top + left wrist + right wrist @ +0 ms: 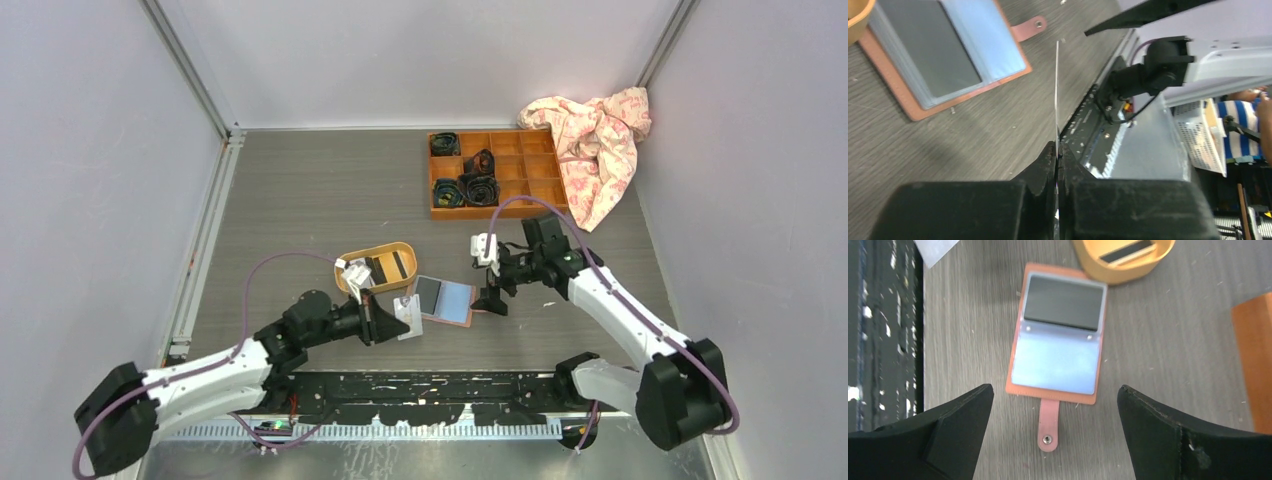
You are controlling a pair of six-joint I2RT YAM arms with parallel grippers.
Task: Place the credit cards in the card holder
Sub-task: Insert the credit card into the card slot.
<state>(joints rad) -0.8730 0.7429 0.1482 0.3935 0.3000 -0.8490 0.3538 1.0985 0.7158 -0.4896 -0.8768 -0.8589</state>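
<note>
1. Grey desk (300, 200): at its far right a wooden box (520, 190) of compartments and a crumpled pink cloth (600, 150), both well apart from the work.
2. Left claw (388, 320), near and left of centre: pressed fully together on a white card (409, 314), pinched by one edge.
3. Right claw (492, 298): spread wide with nothing in it, poised over the right end of the card holder, above the snap tab (1048, 425).
4. Yellow oval tray (350, 275), just beyond the left claw and touching the card holder's far left corner: striped cards (398, 264) inside.
5. Card holder (445, 298): open and flat at mid-desk, between the two claws. Long axis left to right, dark pocket left, bluish pocket right, tab pointing right.
6. White card: held roughly flat, just left of the card holder and not touching it.
7. Judged: left arm nearer. Calls for carrying the card rightward and keeping it roughly flat. Pocket mouth not discernible.
</note>
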